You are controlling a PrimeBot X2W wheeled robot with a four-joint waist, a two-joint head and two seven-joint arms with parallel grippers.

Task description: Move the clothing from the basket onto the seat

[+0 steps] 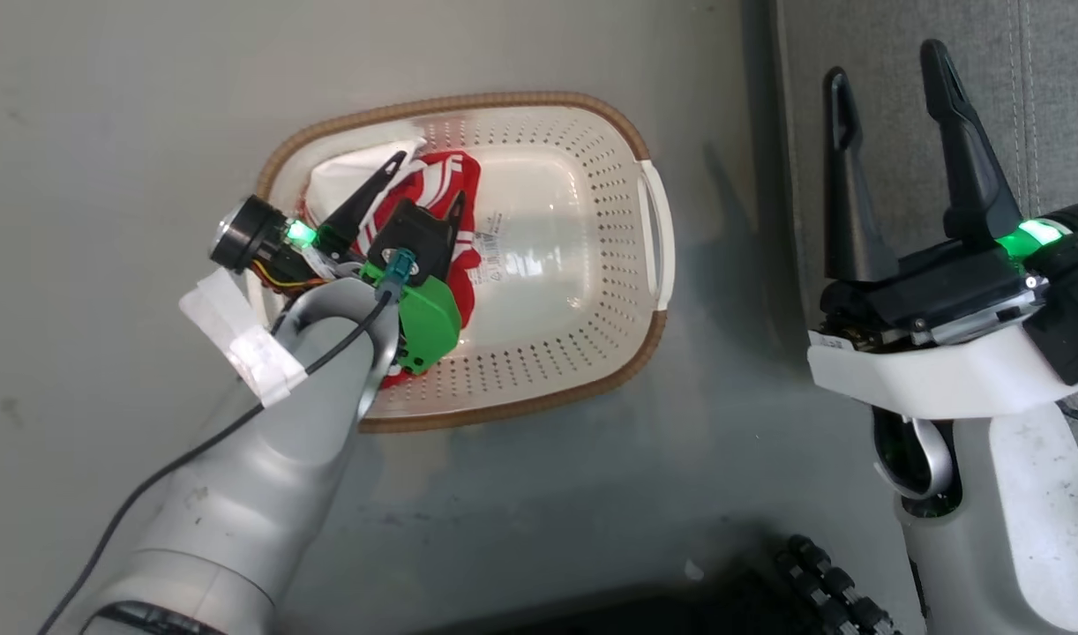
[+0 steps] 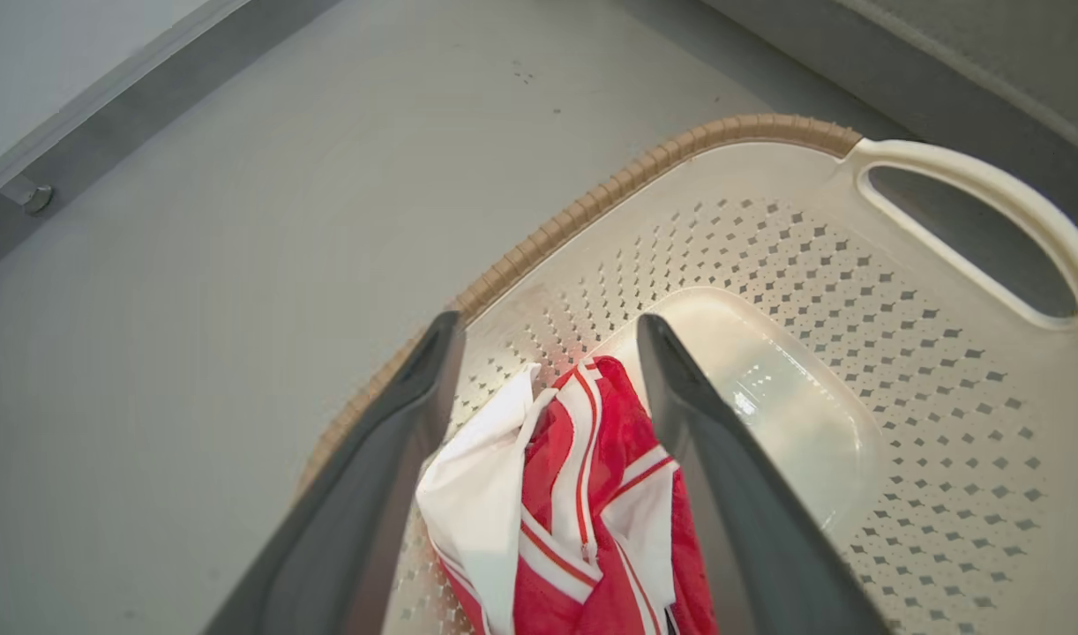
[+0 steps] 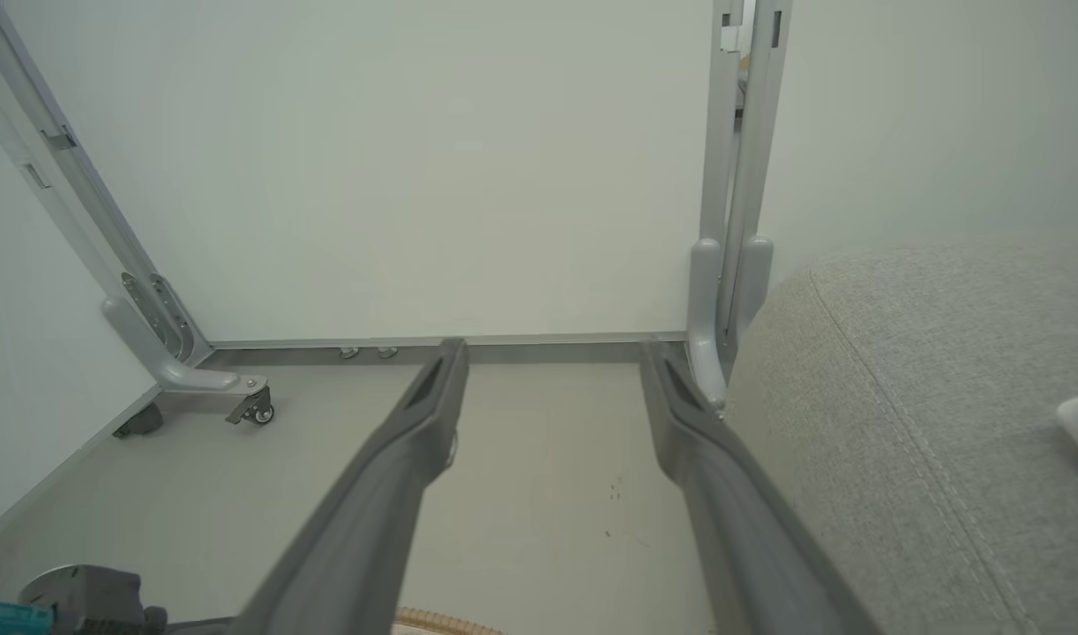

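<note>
Two dark fingers of the left gripper [image 2: 550, 326] stand nearest in the left wrist view, spread wide with nothing held between them. Directly between them, and a little lower, lies the clothing [image 2: 592, 494]: a red heap with white stripes and a white panel. The heap runs roughly along the same direction as the fingers, so its long axis is in line with them and its narrow width sits across the gap. I cannot tell whether the fingers already touch the cloth; the right one hides the edge of the red fabric.

From the head view, the clothing is bunched at the left end of the basket [image 1: 592, 176], and the rest of the basket floor is bare. The left arm reaches down into that end, so it is clearly the nearer arm.

Over on the robot's right, the right gripper [image 1: 887, 66] hangs well apart from the basket, fingers also wide and empty, in front of the edge of the seat [image 1: 1051, 106]. The seat lies to the right of the basket, with a strip of floor [image 1: 733, 265] between them.

My judgement is that the coming move is a short lowering of the left gripper and a closing across the heap's narrow width.
</note>
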